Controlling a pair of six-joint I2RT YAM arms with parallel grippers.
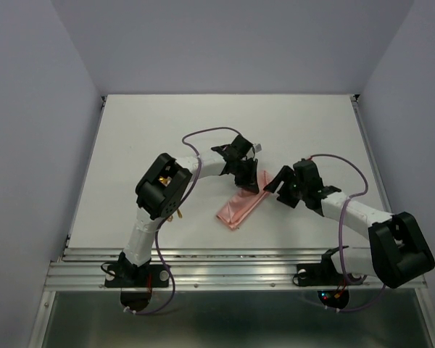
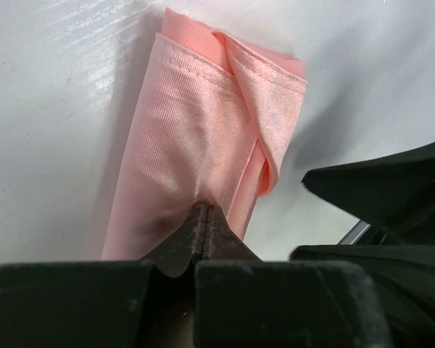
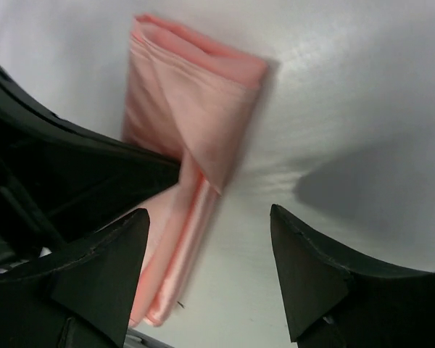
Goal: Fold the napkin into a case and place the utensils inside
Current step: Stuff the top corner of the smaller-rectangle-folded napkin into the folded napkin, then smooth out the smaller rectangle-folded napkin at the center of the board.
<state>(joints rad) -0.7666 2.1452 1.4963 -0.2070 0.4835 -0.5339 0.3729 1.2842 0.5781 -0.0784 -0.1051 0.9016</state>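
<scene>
The salmon-pink napkin (image 1: 239, 209) lies on the white table as a narrow, layered strip, its top flap folded over diagonally (image 2: 264, 123). My left gripper (image 1: 248, 185) sits at the strip's far end, its jaws shut (image 2: 205, 209) and pinching the cloth, which puckers at the tips. My right gripper (image 1: 277, 185) hovers just right of that end, open (image 3: 209, 217), with bare table and the napkin's edge (image 3: 188, 94) between its fingers. A small gold glint (image 1: 177, 213) shows beneath the left arm's elbow; the utensils are otherwise hidden.
The two grippers are close together; the right one's black fingers (image 2: 377, 188) fill the left wrist view's right side. The table's metal front rail (image 1: 225, 255) runs near the arm bases. Pale walls enclose the table on three sides.
</scene>
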